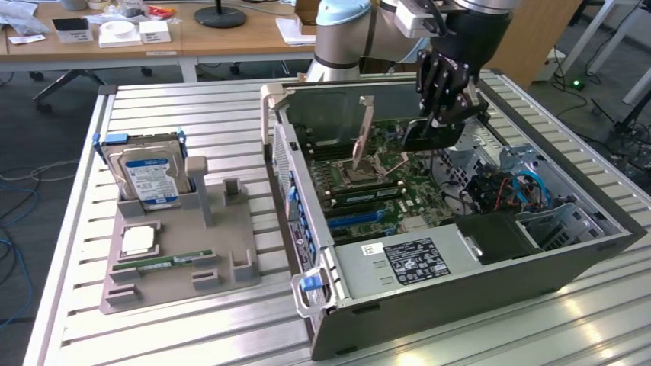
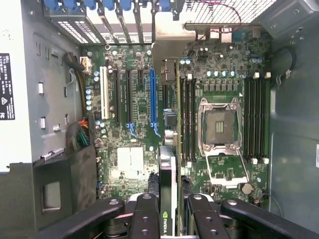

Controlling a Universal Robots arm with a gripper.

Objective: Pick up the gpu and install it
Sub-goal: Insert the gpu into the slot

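Desk (image 1: 183, 335): slatted metal, open PC case (image 1: 458, 282) on it.
Jaws: clamped on gpu (image 2: 167, 174), held edge-on above motherboard (image 2: 129, 159), apparently clear of slots.

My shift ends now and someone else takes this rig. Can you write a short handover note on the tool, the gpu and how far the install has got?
Tool: shut on the gpu, holding it edge-on.
Gpu: in the tool, inside the open computer case, over the motherboard near the expansion slots.
Other parts: the hard drive stands upright in the parts tray on the exterior view's left.
Done: the gpu is picked up and brought into the case.
Left: the card is not yet seated in a slot. Whether it touches the board cannot be told.
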